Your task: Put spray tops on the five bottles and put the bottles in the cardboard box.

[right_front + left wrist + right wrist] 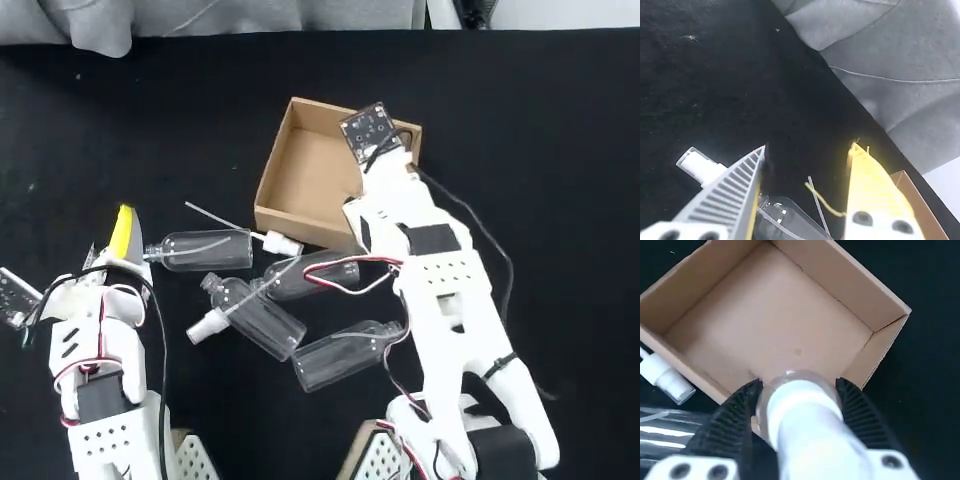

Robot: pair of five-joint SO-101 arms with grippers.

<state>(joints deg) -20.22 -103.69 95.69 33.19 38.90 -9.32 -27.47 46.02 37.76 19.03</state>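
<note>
- R gripper (797,386): black fingers (742,405) clamped on a bottle (802,425), one each side. The bottle end sits over the cardboard box (860,285), just inside the near wall. Can't tell if a top is fitted.
- High view: R arm (430,265) runs from the btm edge up to the cardboard box (300,170). The box is upright and open, w/ bare floor in view.
- L gripper (810,147): jaws apart, one grey finger (735,185) and one yellow finger (870,185). A clear bottle end (787,217) lies low between them. Contact: can't tell.
- High view: L arm (100,360) is at lower left. Its yellow finger (122,230) is just beside the end of bottle A (200,250).
- Bottle A lies flat. Spray top 1 (280,243) is at its other end, close to the box's near wall, and its dip tube slants past the bottle on its far side.
- Same top, R wrist view: spray top 1 (662,375) is outside the box, near the wall.
- Bottle B (258,318) lies flat mid-table. Spray top 2 (208,325) is loose beside it.
- Bottle C (315,275) lies flat between bottle B and the box, partly under the R arm.
- Bottle D (345,358) lies flat nearest the arm bases, one end under the R arm.
- All 4 are on the black table (560,120), outside the box.
- Grey cloth (890,60) lies along the far table edge.
</note>
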